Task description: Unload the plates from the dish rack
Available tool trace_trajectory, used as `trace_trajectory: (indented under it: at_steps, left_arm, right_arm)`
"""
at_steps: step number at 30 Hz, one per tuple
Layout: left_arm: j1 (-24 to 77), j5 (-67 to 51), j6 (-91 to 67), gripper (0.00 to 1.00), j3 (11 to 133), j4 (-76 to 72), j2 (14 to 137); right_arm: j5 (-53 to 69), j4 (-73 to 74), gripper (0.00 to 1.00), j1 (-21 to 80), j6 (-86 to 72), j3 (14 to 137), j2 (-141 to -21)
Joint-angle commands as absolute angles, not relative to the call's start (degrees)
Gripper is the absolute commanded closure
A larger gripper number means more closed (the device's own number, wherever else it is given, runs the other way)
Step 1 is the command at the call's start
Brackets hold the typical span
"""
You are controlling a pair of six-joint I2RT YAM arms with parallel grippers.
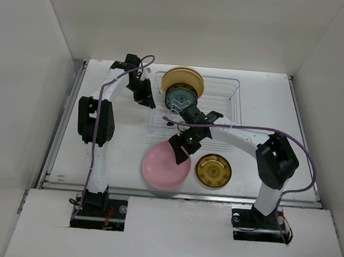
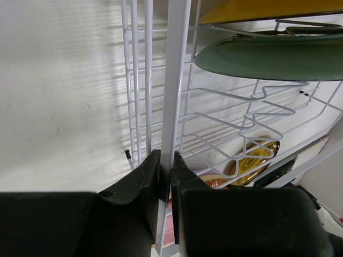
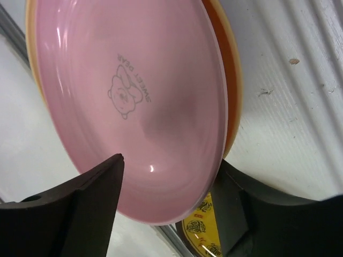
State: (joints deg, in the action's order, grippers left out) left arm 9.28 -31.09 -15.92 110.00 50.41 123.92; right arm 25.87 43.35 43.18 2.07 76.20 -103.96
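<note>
The white wire dish rack (image 1: 236, 95) stands at the back of the table. It holds an upright cream plate (image 1: 183, 80) and a dark green plate (image 1: 180, 97) in front of it. My left gripper (image 1: 146, 98) is shut on the top rail of the rack's left side (image 2: 177, 80), with the green plate (image 2: 268, 56) close by. A pink plate (image 1: 162, 166) lies on a tan-orange plate (image 3: 231, 91) on the table in front of the rack. My right gripper (image 1: 182, 154) is open, its jaws straddling the pink plate's (image 3: 134, 101) right rim. The dark-yellow patterned plate (image 1: 213, 170) lies to its right.
White walls close in the table on the left, back and right. A raised metal lip (image 1: 179, 194) runs along the table's near edge. The right arm's forearm (image 1: 237, 133) reaches across in front of the rack.
</note>
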Motion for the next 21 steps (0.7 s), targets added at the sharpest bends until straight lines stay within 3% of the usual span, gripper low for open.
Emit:
trace_trajectory:
  at_steps: [1,4,11,16,20,21]
  left_arm:
    - [7.82,-25.75,-17.31,1.0,111.88,49.75,124.8]
    - [7.82,-25.75,-17.31,1.0,111.88,49.75,124.8]
    - [7.82,-25.75,-16.79,1.0,111.88,50.27,124.8]
    - [7.82,-25.75,-16.26,1.0,112.93,50.27,124.8]
    - [7.82,-25.75,-16.26,1.0,112.94,50.27,124.28]
    - [7.82,-25.75,-16.26,1.0,112.94,50.27,124.28]
  right_arm:
    - [17.26,46.05,0.3,45.17,1.67,78.83,-104.77]
    - [12.24,47.46,0.29,46.49,-0.35,78.84,-102.31]
    - [-1.91,49.39,0.15,49.31,-5.88,78.23,-92.48]
    - [-1.85,49.39,0.1,49.31,-6.68,76.99,-90.88]
    - [3.41,45.89,0.44,50.7,-5.98,73.84,-89.56]
    - [4.56,44.57,0.47,51.23,-5.28,72.52,-89.04]
